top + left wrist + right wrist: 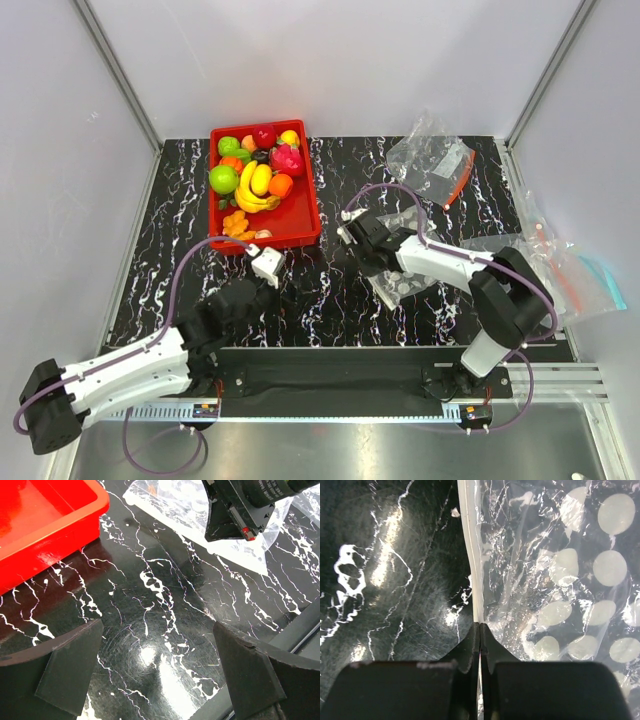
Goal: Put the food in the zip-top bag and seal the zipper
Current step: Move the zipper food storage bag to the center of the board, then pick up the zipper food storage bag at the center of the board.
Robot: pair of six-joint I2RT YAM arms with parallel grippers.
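The food lies in the red tray (308, 228) at the back left: a yellow banana bunch (255, 187), a green apple (223, 179) and a round orange (281, 185) among other toy fruits. The dotted clear zip-top bag (408, 287) lies flat on the table under my right arm. It also shows in the right wrist view (560, 605). My right gripper (480, 626) is shut on the bag's whitish zipper (470, 555) at the mouth edge. My left gripper (157, 630) is open and empty above bare table, just in front of the tray's near right corner (95, 505).
A clear bag with an orange-red zipper (432, 160) lies at the back right. More clear bags (560, 265) lie at the right edge. Grey walls close in the table on three sides. A pink dragon fruit (288, 160) and a dark red apple (264, 136) are in the tray.
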